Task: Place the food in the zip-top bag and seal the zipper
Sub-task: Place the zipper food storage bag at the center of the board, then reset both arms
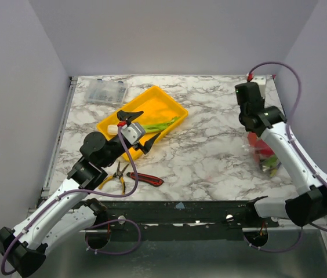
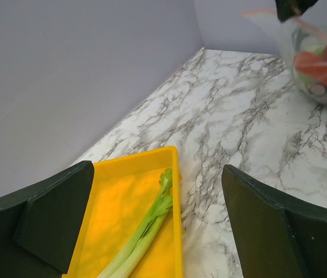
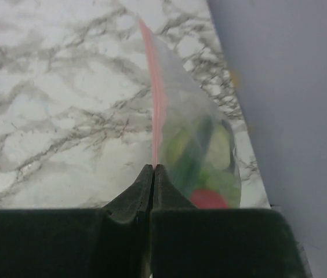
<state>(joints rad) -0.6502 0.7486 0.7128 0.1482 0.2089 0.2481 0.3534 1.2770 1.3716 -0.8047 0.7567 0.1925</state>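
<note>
Presently | left pincer (image 2: 157,174) gaping, empty; right pincer (image 3: 153,172) pinched tight on zipper (image 3: 159,110)

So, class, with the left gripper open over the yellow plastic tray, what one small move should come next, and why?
Probably lower the open left gripper onto the green celery stalk in the yellow plastic tray and close on it. It looks like the last food outside the clear plastic bag, whose pink zipper strip the shut right gripper pinches.
</note>
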